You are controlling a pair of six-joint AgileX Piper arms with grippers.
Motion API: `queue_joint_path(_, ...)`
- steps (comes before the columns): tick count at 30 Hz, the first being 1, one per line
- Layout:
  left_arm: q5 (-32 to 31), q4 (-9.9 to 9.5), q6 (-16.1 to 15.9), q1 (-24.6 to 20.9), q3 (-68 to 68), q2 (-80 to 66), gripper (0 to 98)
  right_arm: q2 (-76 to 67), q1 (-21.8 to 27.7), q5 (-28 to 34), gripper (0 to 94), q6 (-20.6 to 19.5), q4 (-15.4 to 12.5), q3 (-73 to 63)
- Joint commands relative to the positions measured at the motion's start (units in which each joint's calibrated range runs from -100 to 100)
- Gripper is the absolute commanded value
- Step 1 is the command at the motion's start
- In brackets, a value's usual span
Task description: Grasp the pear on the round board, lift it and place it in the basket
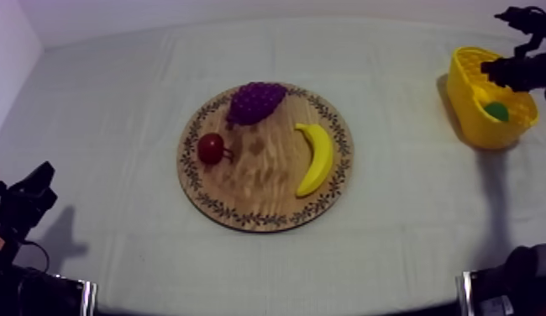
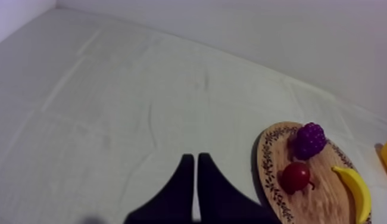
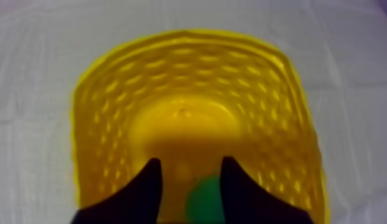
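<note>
Three fruits sit on wooden board [image 1: 243, 202]: grapes [image 1: 255, 101], small red fruit [image 1: 211, 148], banana [image 1: 317, 157] | pear [image 1: 496, 111] lies inside yellow basket [image 1: 468, 118] | right gripper [image 3: 190, 159] above it, fingers spread, gripping nothing | left gripper [image 2: 194, 156] closed, empty | task looks essentially done

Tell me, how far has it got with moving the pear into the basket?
Nearly finished. Done: the pear is off the wooden board, which carries grapes, a small red fruit and a banana, and seems to lie inside the yellow basket. In hand: the right gripper hangs open over the basket. Left: probably just drawing that arm away. The left gripper rests shut beside the board.
</note>
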Motion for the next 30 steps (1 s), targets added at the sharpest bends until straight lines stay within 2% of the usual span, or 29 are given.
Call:
queue_joint_path(1, 0.0, -0.02, 0.0, 0.0, 0.0, 0.0, 0.1, -5.9, -0.9, -1.8, 14.7, 2.3, -2.5, 4.2)
queue_joint_path(3, 0.0, -0.02, 0.0, 0.0, 0.0, 0.0, 0.1, -10.3, -2.0, -3.2, 7.9, 3.5, -4.0, 7.8)
queue_joint_path(6, 0.0, -0.02, 0.0, 0.0, 0.0, 0.0, 0.1, -17.4, -3.9, -4.5, 3.0, 5.6, -6.3, 13.7)
queue_joint_path(15, 0.0, -0.02, 0.0, 0.0, 0.0, 0.0, 0.1, -40.0, -8.5, -4.8, 0.5, 11.6, -12.4, 30.6)
queue_joint_path(18, 0.0, -0.02, 0.0, 0.0, 0.0, 0.0, 0.1, -47.6, -9.0, -4.3, 0.4, 12.5, -13.3, 36.3)
queue_joint_path(22, 0.0, -0.02, 0.0, 0.0, 0.0, 0.0, 0.1, -57.3, -8.9, -2.5, 0.4, 13.4, -13.7, 42.9)
queue_joint_path(27, 0.0, -0.02, 0.0, 0.0, 0.0, 0.0, 0.1, -67.6, -6.1, 6.3, 0.3, 14.3, -13.5, 46.1)
queue_joint_path(28, 0.0, -0.02, 0.0, 0.0, 0.0, 0.0, 0.1, -69.6, -5.9, 7.9, 0.3, 13.2, -12.3, 46.4)
queue_joint_path(30, 0.0, -0.02, 0.0, 0.0, 0.0, 0.0, 0.1, -74.0, -6.2, 11.3, 0.2, 8.4, -7.9, 47.0)
